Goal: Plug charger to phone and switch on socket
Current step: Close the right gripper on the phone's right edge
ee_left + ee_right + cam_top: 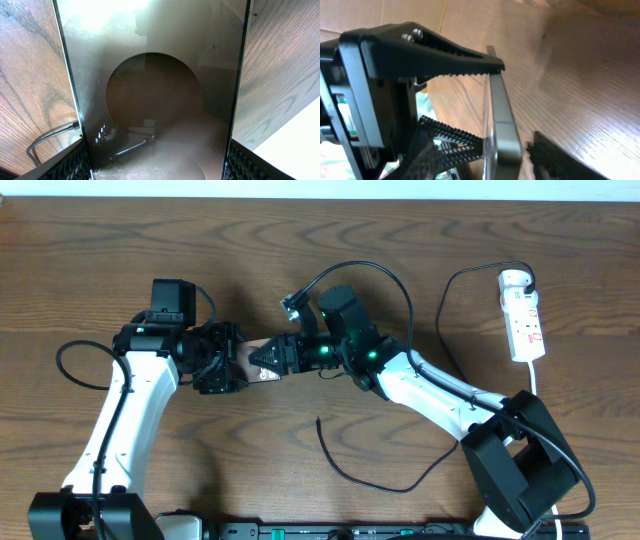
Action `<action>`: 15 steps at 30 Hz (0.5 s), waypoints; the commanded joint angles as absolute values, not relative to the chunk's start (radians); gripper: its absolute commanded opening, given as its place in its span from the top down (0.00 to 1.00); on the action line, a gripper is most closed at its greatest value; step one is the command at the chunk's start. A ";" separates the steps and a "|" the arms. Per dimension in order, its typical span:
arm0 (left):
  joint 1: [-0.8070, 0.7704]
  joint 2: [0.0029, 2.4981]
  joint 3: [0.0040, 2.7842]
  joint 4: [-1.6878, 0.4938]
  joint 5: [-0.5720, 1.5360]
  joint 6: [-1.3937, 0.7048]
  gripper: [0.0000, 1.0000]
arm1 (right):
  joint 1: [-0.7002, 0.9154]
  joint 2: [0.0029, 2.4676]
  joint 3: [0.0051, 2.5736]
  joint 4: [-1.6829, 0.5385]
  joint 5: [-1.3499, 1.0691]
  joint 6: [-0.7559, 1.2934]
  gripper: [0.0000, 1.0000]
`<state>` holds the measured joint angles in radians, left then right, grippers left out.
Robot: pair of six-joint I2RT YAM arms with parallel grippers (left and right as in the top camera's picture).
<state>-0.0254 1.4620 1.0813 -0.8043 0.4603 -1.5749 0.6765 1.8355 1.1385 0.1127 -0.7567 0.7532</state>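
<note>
Filling the left wrist view, the phone (160,100) sits clamped by its long edges between the ribbed fingers (75,162) of the left tool (228,362), whose jaws stand wide around it at the centre of the overhead frame. Just beside it to the right, the right tool (272,358) reaches the phone's other end, its jaws around the edges but not yet gripping it. Lower centre on the bench (100,260) the charger (400,491) cable curls loose, its tip apart from the phone, while the socket (522,320) lies at upper right.
</note>
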 commanded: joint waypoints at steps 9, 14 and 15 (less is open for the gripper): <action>-0.032 1.444 1.084 -0.804 0.463 -1.588 0.93 | 0.683 1.835 1.151 0.110 -0.739 0.747 0.51; -0.056 1.444 1.084 -0.803 0.462 -1.593 0.93 | 0.701 1.835 1.151 0.108 -0.730 0.747 0.51; -0.059 1.444 1.084 -0.802 0.462 -1.598 0.93 | 0.706 1.835 1.151 0.108 -0.723 0.748 0.51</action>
